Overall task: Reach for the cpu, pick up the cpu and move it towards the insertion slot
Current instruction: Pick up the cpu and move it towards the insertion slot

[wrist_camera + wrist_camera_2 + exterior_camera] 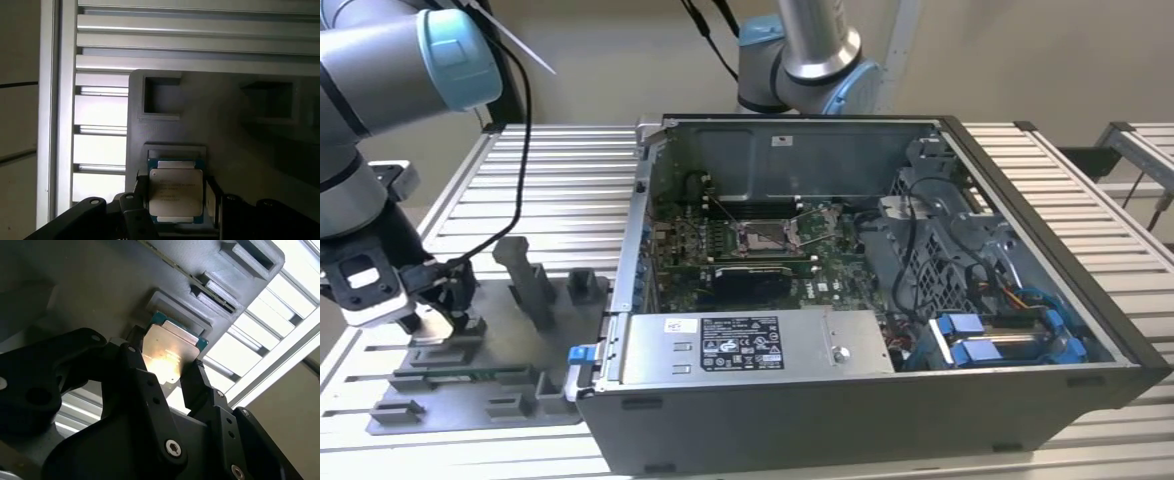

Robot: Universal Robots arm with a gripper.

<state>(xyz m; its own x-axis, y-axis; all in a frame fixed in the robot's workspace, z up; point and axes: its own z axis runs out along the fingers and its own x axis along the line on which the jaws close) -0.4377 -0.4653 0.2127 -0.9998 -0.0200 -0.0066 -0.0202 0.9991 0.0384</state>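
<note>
slatted metal desk: cpu pinched at the grey tray

in the second wrist view the pincer sits narrow, fingers against two opposite edges of the cpu, at its pocket in the tray on the exterior view's left. the insertion slot lies well apart, inside the open computer case. risk, as i judge it: an edge-only grip on so thin a chip could let it tilt or slip out.

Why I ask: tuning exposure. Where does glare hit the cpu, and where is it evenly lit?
Second wrist view: a bright glare patch washes out part of the metal face of the cpu; first wrist view: the cpu is evenly lit, glare-free, with the grey holder around it in shade.
</note>
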